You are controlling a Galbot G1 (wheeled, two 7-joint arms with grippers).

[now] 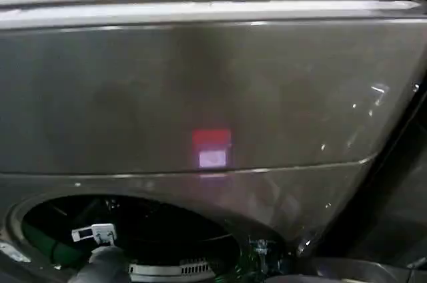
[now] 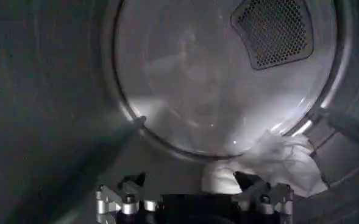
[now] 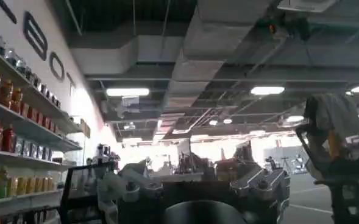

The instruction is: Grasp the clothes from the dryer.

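Deep inside the drum of the dryer (image 1: pixel 200 89), the left claw (image 2: pixel 194 190) hangs with its fingers (image 2: pixel 252 181) spread wide, nothing between them. Just past the claw and a little to one side, the clothes (image 2: pixel 283 161) lie as a pale crumpled bundle on the drum floor, against the round back plate (image 2: pixel 209 79). A perforated dark vent (image 2: pixel 273 30) sits high on that plate, well apart from the bundle. A raised drum rib (image 2: pixel 106 143) runs along the wall beside the claw, not between it and the fabric. From the head view, the left arm (image 1: pixel 100 263) reaches through the round porthole (image 1: pixel 127 233) low on the bronze-grey front. The right claw (image 3: pixel 197 195) is held outside the machine, pointing up toward the ceiling lights (image 3: pixel 127 92), with shelves of bottles (image 3: pixel 8 128) to one side; its fingers are spread wide.
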